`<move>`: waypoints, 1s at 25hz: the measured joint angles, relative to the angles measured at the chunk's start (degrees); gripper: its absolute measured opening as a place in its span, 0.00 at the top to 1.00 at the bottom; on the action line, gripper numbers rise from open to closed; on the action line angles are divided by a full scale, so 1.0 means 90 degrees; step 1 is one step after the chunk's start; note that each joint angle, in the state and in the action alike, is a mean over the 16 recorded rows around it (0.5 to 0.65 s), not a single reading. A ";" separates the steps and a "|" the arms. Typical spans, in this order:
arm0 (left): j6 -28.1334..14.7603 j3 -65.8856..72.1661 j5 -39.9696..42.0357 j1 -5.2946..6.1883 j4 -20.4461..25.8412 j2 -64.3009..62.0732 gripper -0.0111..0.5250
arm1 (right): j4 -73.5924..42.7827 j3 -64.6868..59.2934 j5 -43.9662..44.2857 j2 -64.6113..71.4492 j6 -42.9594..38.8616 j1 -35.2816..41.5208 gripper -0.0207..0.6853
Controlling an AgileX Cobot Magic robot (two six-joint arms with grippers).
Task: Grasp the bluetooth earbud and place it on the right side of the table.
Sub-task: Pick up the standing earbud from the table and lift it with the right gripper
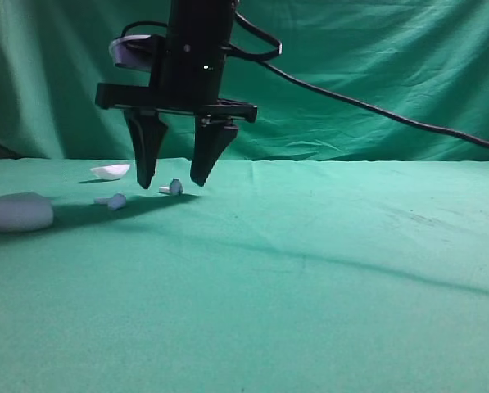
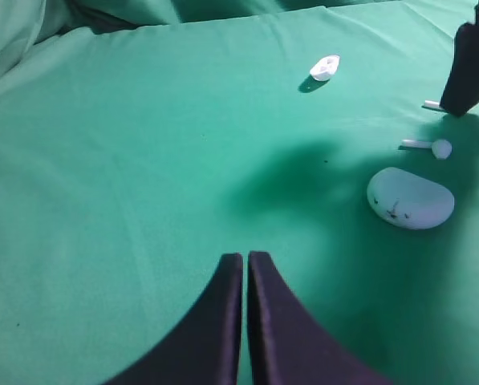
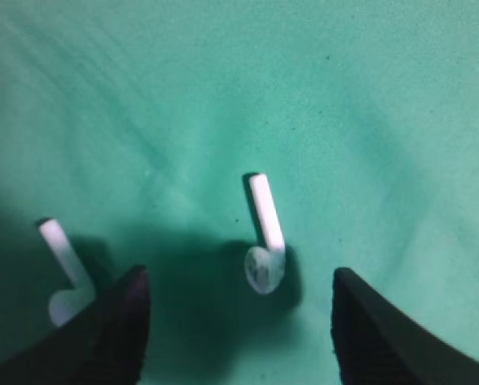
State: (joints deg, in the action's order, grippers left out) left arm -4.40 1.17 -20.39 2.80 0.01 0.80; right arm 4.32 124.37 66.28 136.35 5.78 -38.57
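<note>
The bluetooth earbud (image 1: 172,189) lies on the green table (image 1: 326,278), a tiny white piece with a short stem. My right gripper (image 1: 172,183) hangs just above it, open, one finger on each side and neither touching it. In the right wrist view the earbud (image 3: 265,241) lies between the fingertips of the right gripper (image 3: 239,279), stem pointing away. A second white earbud (image 1: 112,201) lies to its left, outside the left finger (image 3: 119,321). In the left wrist view my left gripper (image 2: 245,258) is shut with nothing in it, low over bare cloth.
A white oval case (image 1: 16,213) rests at the far left, also seen in the left wrist view (image 2: 410,198). A small white shell-like piece (image 1: 110,170) lies behind the earbuds. A black cable (image 1: 375,108) trails right from the arm. Green backdrop (image 1: 391,57) hangs behind.
</note>
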 joint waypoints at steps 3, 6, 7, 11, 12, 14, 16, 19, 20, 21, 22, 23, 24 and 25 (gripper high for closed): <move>0.0000 0.0000 0.0000 0.0000 0.0000 0.0000 0.98 | -0.0014 0.0267 0.0022 0.0276 -0.0090 -0.0018 0.38; 0.0000 0.0000 0.0000 0.0000 0.0000 0.0000 0.98 | -0.0039 0.0389 -0.0012 0.0440 -0.0151 -0.0021 0.41; 0.0000 0.0000 0.0000 0.0000 0.0000 0.0000 0.98 | -0.0053 0.0407 -0.0029 0.0474 -0.0161 -0.0021 0.42; 0.0000 0.0000 0.0000 0.0000 0.0000 0.0000 0.98 | -0.0126 0.0439 -0.0095 0.0553 -0.0174 -0.0021 0.53; 0.0000 0.0000 0.0000 0.0000 0.0000 0.0000 0.98 | -0.0146 0.0444 -0.0105 0.0566 -0.0177 -0.0021 0.56; 0.0000 0.0000 0.0000 0.0000 0.0000 0.0000 0.98 | -0.0186 0.0461 -0.0112 0.0584 -0.0188 -0.0021 0.62; 0.0000 0.0000 0.0000 0.0000 0.0000 0.0000 0.98 | -0.0223 0.0499 -0.0082 0.0594 -0.0200 -0.0021 0.67; 0.0000 0.0000 0.0000 0.0000 -0.0001 0.0000 0.98 | -0.0270 0.0618 0.0024 0.0582 -0.0221 -0.0021 0.75; 0.0000 0.0000 0.0000 0.0000 -0.0001 0.0000 0.98 | -0.0285 0.0670 0.0066 0.0560 -0.0228 -0.0021 0.77; 0.0000 0.0000 0.0000 0.0000 -0.0001 0.0000 0.98 | -0.0298 0.0725 0.0110 0.0527 -0.0235 -0.0021 0.79; 0.0000 0.0000 0.0000 0.0000 -0.0001 0.0000 0.98 | -0.0309 0.0781 0.0154 0.0480 -0.0243 -0.0019 0.81; 0.0000 0.0000 0.0000 0.0000 -0.0001 0.0000 0.98 | -0.0316 0.0838 0.0198 0.0420 -0.0250 -0.0014 0.83; 0.0000 0.0000 0.0000 0.0000 -0.0001 0.0000 0.98 | -0.0321 0.0897 0.0245 0.0346 -0.0259 -0.0006 0.84; 0.0000 0.0000 0.0000 0.0000 -0.0001 0.0000 0.98 | -0.0324 0.0956 0.0291 0.0260 -0.0270 0.0007 0.84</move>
State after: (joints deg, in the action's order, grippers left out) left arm -4.40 1.17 -20.39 2.80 0.00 0.80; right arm 1.40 132.97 68.90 138.70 3.35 -38.51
